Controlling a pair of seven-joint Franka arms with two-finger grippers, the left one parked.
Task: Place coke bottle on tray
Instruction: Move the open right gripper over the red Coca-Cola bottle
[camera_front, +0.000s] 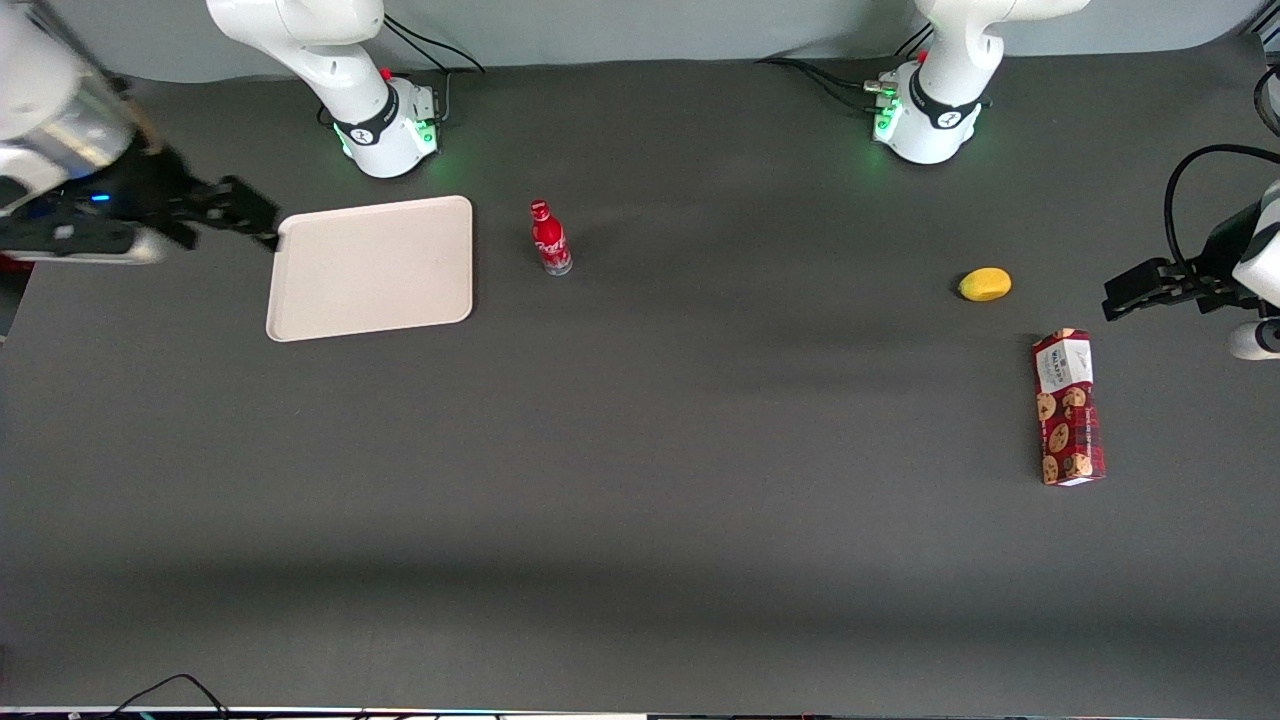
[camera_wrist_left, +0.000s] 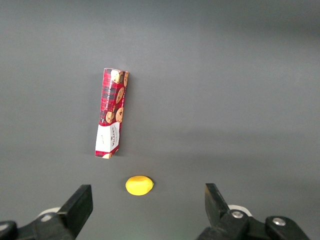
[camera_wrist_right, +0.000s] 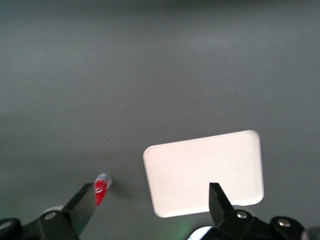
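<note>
The coke bottle stands upright on the dark table, beside the beige tray, toward the parked arm's end from it. The tray lies flat and bare. My right gripper hangs open and empty above the table at the tray's corner nearest the working arm's end, well apart from the bottle. In the right wrist view the open gripper has the tray between its fingers and the bottle shows partly past one fingertip.
A yellow lemon-like fruit and a red cookie box lie toward the parked arm's end; both show in the left wrist view, the fruit and the box. Both arm bases stand farthest from the front camera.
</note>
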